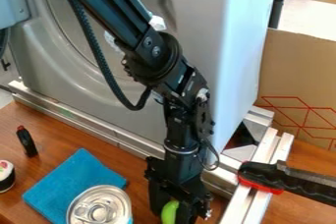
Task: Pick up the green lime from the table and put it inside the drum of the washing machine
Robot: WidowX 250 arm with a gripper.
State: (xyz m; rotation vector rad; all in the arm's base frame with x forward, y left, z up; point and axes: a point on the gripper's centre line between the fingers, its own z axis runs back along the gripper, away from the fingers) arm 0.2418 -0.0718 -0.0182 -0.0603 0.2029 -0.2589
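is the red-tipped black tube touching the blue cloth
Apart: the camera view shows brown wood between the tube and the cloth.

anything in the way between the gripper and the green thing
Nothing visible: the green thing is right at the gripper. The can and blue cloth are off to the image's left, not between them.

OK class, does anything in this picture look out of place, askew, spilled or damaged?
One thing looks odd: a black-and-red handle juts in at the lower right across the metal rails, as if left there. I see nothing spilled or broken.
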